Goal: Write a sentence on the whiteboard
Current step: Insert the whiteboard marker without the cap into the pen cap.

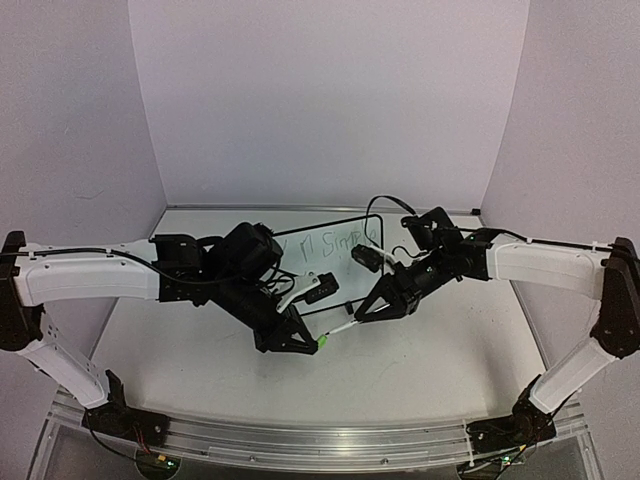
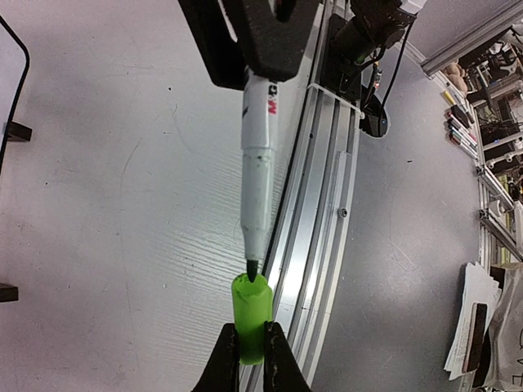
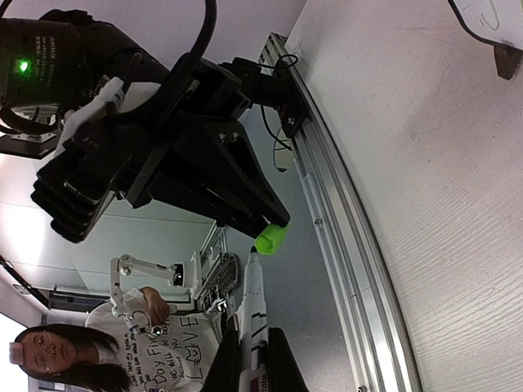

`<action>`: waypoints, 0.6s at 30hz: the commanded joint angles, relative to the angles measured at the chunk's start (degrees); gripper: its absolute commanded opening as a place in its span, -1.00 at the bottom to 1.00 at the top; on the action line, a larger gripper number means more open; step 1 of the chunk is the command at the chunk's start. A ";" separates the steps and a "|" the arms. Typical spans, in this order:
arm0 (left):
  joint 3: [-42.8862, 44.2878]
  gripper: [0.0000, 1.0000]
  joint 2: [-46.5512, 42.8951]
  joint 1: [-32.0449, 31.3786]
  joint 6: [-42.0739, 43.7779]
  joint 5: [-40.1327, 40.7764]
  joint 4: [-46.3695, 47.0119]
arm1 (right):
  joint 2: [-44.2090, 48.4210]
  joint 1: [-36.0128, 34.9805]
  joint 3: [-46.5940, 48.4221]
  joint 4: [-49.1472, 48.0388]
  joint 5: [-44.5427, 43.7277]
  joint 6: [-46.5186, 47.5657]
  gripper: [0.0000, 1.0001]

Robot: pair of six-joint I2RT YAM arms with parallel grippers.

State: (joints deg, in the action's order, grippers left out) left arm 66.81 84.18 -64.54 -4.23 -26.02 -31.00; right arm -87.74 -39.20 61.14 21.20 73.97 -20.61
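The whiteboard (image 1: 345, 262) stands at the back of the table behind both arms, with the green sentence (image 1: 335, 241) partly visible on it. In front of it, above the table, my left gripper (image 1: 312, 344) is shut on the bright green marker cap (image 2: 252, 314). My right gripper (image 1: 366, 311) is shut on the white marker (image 3: 254, 306). The two face each other: the marker's dark tip (image 2: 252, 266) sits right at the cap's open mouth. From the right wrist the cap (image 3: 272, 238) shows just above the tip. A whiteboard corner and foot (image 3: 504, 60) appear at the upper right.
An aluminium rail (image 2: 327, 204) runs along the table's near edge, well in front of the marker and cap. White backdrop walls (image 1: 320, 100) close the back and sides. A person (image 3: 57, 351) stands beyond the table, seen in the right wrist view.
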 commanded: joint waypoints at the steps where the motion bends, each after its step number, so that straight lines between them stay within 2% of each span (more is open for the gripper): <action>1: 3.73 -1.00 0.14 -0.62 1.50 -0.60 -0.29 | -1.24 -0.52 1.76 1.04 0.37 2.03 -1.00; 18: 6.39 -1.00 2.83 -0.93 3.05 -1.59 -2.55 | -3.64 -2.54 3.43 4.71 0.72 5.49 -1.00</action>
State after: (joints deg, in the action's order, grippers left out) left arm 69.21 86.06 -65.24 -2.94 -26.41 -34.17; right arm -90.10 -40.39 62.01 24.08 74.43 -17.64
